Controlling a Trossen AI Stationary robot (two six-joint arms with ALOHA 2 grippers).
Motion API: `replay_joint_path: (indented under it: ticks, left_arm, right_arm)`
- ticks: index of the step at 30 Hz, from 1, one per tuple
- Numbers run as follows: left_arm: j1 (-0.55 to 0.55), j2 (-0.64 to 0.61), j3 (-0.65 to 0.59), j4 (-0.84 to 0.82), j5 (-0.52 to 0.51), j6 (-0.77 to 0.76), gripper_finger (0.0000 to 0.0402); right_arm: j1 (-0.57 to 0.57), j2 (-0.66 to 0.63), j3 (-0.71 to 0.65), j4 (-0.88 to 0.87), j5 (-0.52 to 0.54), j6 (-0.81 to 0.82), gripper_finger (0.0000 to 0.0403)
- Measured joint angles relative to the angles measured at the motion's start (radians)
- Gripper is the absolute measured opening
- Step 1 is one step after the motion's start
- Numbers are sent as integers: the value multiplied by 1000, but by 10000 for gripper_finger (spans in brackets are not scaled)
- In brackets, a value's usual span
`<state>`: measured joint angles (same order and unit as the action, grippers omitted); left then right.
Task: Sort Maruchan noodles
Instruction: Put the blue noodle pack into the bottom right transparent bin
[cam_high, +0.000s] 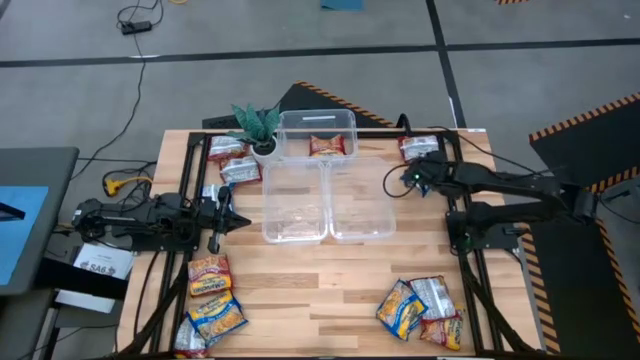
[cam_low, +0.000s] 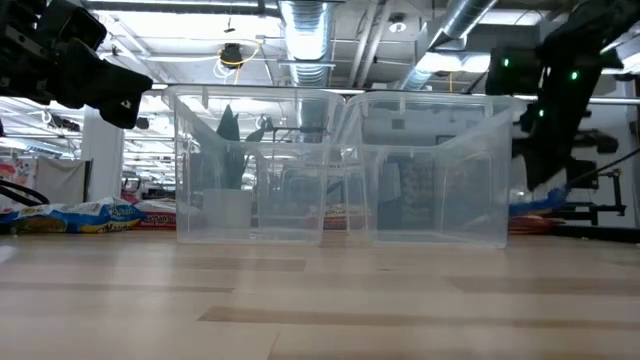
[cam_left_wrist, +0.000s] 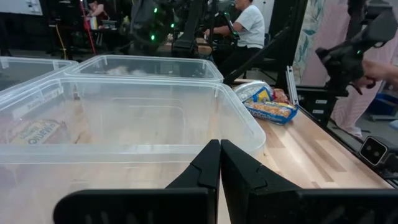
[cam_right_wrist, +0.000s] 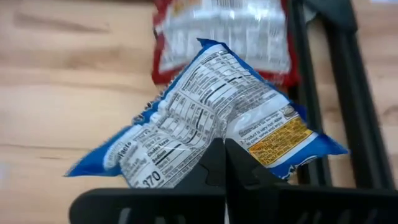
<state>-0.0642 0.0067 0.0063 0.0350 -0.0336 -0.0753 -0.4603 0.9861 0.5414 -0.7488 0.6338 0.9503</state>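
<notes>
My right gripper (cam_high: 412, 179) hovers over the table's far right, beside the right clear bin (cam_high: 358, 200), and is shut on a blue-and-silver noodle packet (cam_right_wrist: 205, 106). A red-and-silver packet (cam_right_wrist: 224, 31) lies flat on the table beneath it (cam_high: 418, 147). My left gripper (cam_high: 224, 215) is shut and empty, and points at the left clear bin (cam_high: 295, 205) from the table's left (cam_left_wrist: 220, 158). A third bin (cam_high: 317, 125) at the far side holds one red packet (cam_high: 327, 146). More packets lie in piles far left (cam_high: 232, 162), near left (cam_high: 212, 300) and near right (cam_high: 420, 305). My right gripper pinches the blue-and-silver packet between its two fingers at the middle of one long edge (cam_right_wrist: 214, 138), coming from above and pointing down. The packet is lifted clear of the table and buckles into a peak, with its two ends spreading out to either side.
A small green potted plant (cam_high: 257, 125) stands at the far left corner of the bins. Black frame rails (cam_high: 192, 180) run along both sides of the table. Bare wood shows in front of the bins (cam_high: 310, 290). People show in the room beyond (cam_left_wrist: 249, 25).
</notes>
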Motion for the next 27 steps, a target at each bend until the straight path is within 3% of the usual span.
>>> replay_joint_path:
  ticks: [13,21,27]
  left_arm:
    - [0,0,0,0,0,0,0]
    - [0,0,0,0,0,0,0]
    - [0,0,0,0,0,0,0]
  right_arm:
    - [231,-85,260,41,148,-149,5]
    - [502,-45,289,326,67,-377,6]
    - [629,81,287,343,17,-381,6]
